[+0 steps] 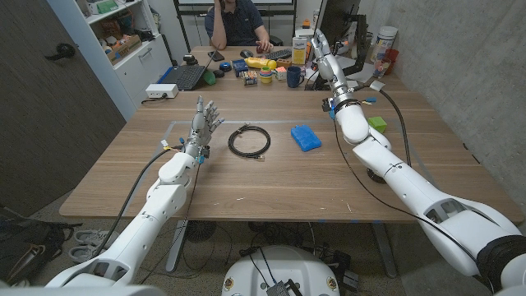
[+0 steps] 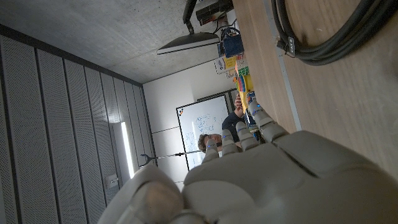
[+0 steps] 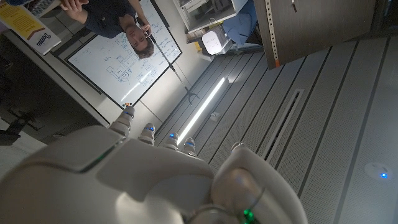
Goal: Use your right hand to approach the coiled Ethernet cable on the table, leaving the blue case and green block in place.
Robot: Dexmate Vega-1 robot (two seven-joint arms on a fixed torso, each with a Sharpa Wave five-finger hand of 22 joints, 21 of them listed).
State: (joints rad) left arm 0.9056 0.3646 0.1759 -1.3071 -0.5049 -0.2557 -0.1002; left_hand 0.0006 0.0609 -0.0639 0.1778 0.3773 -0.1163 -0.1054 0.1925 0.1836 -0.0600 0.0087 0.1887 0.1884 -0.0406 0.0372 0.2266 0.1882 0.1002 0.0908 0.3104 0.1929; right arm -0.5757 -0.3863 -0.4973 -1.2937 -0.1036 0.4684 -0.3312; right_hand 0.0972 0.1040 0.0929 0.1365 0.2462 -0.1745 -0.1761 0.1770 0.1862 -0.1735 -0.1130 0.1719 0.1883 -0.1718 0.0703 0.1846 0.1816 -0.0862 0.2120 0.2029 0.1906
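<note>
I am looking down at a wooden table [image 1: 246, 185] from the robot's head. The coiled Ethernet cable [image 1: 248, 141], thin and black, lies flat in a loose ring near the middle of the table. Just to its right, apart from it, sits the blue case [image 1: 306, 137]. The green block [image 1: 377, 124] is farther right, partly hidden behind my right forearm.

I judge the cable light and springy: the coil would likely sag or unwind if lifted by one strand, and its smooth jacket may slip. The best hold looks to be across the bundled loops, on the side nearer the case, near the small connector at the ring's lower right.

My right arm stretches far forward and upward. The right hand [image 1: 319, 43] is raised near the clutter at the table's far end, well apart from the cable. In the right wrist view I see its back [image 3: 124, 180] aimed at ceiling and wall, with nothing visibly held; I cannot tell how far its fingers are spread.

My left hand [image 1: 203, 122] stands just left of the cable, fingers straight, apart, and holding nothing. A person sits behind the table.
</note>
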